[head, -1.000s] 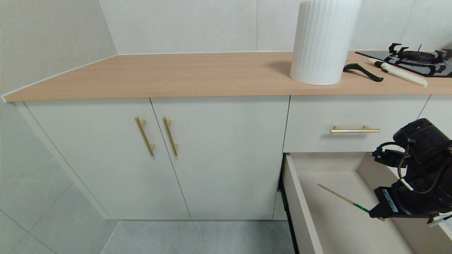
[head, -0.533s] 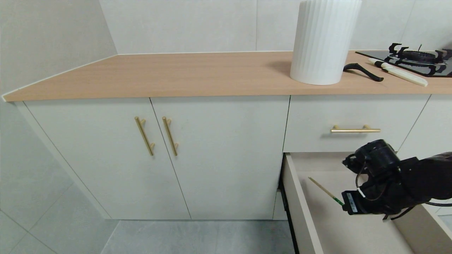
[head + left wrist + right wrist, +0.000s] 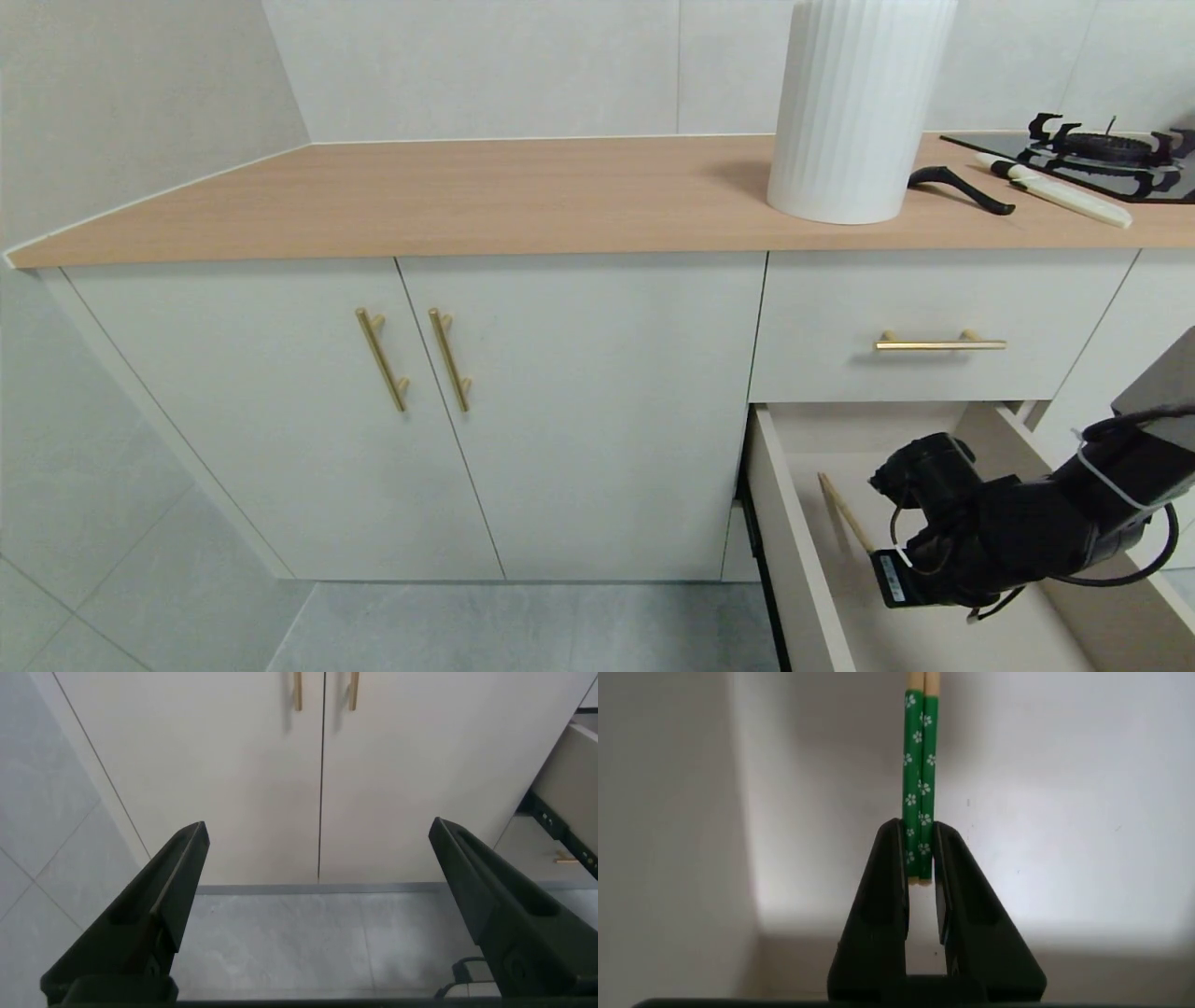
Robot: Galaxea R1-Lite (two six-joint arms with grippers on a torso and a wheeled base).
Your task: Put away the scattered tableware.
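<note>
As the right pincer (image 3: 921, 849) sank, chopsticks (image 3: 921, 737) dipped into the drawer (image 3: 792, 523).

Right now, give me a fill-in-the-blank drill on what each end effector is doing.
1. The right end effector is shut on chopsticks whose gripped ends are ____ with white flowers.
2. The drawer it holds them in is ____, not closed.
3. The left end effector faces the cabinet doors and holds ____.
Missing words: green; open; nothing.
</note>
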